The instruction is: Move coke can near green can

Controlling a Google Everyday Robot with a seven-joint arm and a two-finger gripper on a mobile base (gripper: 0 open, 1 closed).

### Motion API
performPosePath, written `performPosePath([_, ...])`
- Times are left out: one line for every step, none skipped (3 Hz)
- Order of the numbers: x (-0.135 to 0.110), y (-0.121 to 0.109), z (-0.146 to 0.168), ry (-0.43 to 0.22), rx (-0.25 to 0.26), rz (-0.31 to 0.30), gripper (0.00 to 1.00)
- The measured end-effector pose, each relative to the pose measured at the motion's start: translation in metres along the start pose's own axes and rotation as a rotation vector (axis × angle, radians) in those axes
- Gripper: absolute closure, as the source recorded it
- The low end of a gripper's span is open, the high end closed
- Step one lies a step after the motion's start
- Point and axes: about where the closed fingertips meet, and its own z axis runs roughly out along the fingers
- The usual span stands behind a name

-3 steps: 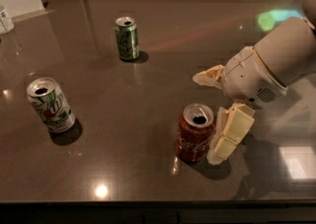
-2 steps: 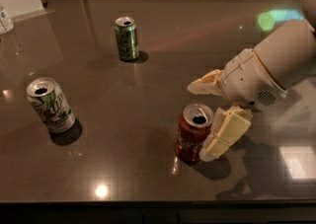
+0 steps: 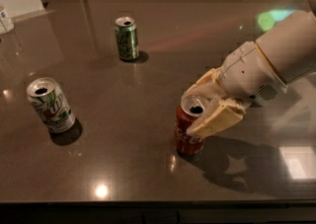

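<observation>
I have the gripper [image 3: 192,111] low at the front right of the bench [image 3: 123,168], its jaws closing around the upper part of the upright coke can [image 3: 186,136], 1 in front and 1 behind. The green can [image 3: 127,38] stands well apart at the back left. A white can [image 3: 51,105] stands far left, off the line between those 2.

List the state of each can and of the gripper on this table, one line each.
coke can: upright on the table, top opened, not yet gripped.
green can: upright, top opened, alone at the far side.
white can: upright, top opened, alone at the left.
gripper: at the coke can's top, closing on it, one finger on each side.
</observation>
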Motion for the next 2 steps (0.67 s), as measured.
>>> performPosePath([-0.01,-0.019,-0.007,0.002,0.045,0.026,0.88])
performPosePath([-0.025,-0.054,-0.011,-0.001,0.101,0.061,1.0])
